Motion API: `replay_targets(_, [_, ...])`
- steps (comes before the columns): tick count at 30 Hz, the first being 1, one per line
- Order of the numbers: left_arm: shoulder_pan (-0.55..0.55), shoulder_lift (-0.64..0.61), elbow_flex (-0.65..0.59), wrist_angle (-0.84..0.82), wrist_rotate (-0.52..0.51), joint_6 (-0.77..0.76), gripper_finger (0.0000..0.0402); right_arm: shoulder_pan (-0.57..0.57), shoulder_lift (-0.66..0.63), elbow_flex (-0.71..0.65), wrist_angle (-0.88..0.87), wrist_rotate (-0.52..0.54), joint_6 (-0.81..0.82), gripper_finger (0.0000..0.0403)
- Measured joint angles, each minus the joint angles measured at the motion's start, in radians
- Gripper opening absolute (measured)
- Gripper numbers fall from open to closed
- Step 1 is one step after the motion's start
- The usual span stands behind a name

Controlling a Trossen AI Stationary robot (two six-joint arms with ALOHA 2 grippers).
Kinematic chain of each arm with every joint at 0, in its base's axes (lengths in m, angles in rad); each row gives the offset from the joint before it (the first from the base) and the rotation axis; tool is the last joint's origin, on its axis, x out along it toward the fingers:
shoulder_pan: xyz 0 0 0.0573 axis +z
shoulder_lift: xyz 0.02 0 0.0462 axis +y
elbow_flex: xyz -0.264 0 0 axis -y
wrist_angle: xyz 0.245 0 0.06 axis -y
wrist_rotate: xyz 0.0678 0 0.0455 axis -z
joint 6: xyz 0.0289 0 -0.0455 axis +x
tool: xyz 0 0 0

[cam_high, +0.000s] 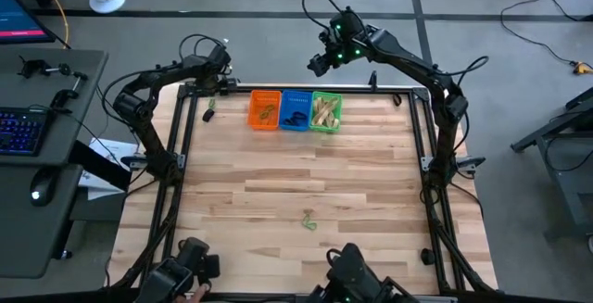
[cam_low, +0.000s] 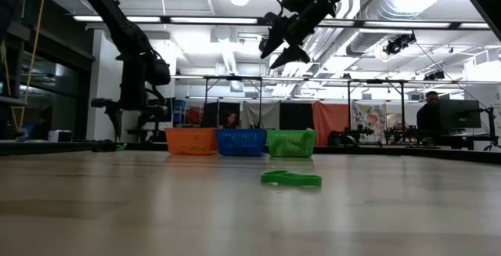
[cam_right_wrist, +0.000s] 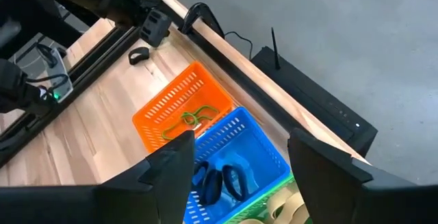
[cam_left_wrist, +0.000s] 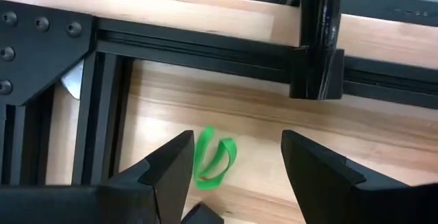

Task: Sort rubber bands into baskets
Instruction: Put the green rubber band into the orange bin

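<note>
Hovering with fingers apart, my left hand point(cam_left_wrist: 233, 172) sits over a green band point(cam_left_wrist: 213, 159) at the surface's point(cam_high: 306, 178) far left corner, hemmed by the black frame rail point(cam_left_wrist: 205, 46). My right hand point(cam_right_wrist: 236, 166), also spread and empty, hangs above the orange basket point(cam_high: 265, 110), blue basket point(cam_high: 296, 111) and green basket point(cam_high: 326, 111). Another green band point(cam_high: 309, 220) lies well apart near the front.

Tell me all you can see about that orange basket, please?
The orange basket is a small rectangular tub of what looks like plastic, with slotted walls. It stands upright at the table's far edge, leftmost in a row of three, its side against the blue basket. Inside lie a few thin green rubber bands. No gripper touches it; the right gripper hangs open in the air beyond the row.
</note>
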Motion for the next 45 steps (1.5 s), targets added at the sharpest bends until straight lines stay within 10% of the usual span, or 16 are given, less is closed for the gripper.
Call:
replay_targets(36, [-0.057, 0.118, 0.026, -0.067, -0.072, -0.155, 0.0094, 0.008, 0.001, 0.0, -0.079, 0.004, -0.004, 0.0222])
replay_targets(45, [-0.043, 0.118, 0.013, -0.075, -0.058, -0.148, 0.0003, 0.034, 0.001, 0.0, -0.087, 0.003, -0.026, 0.0222])
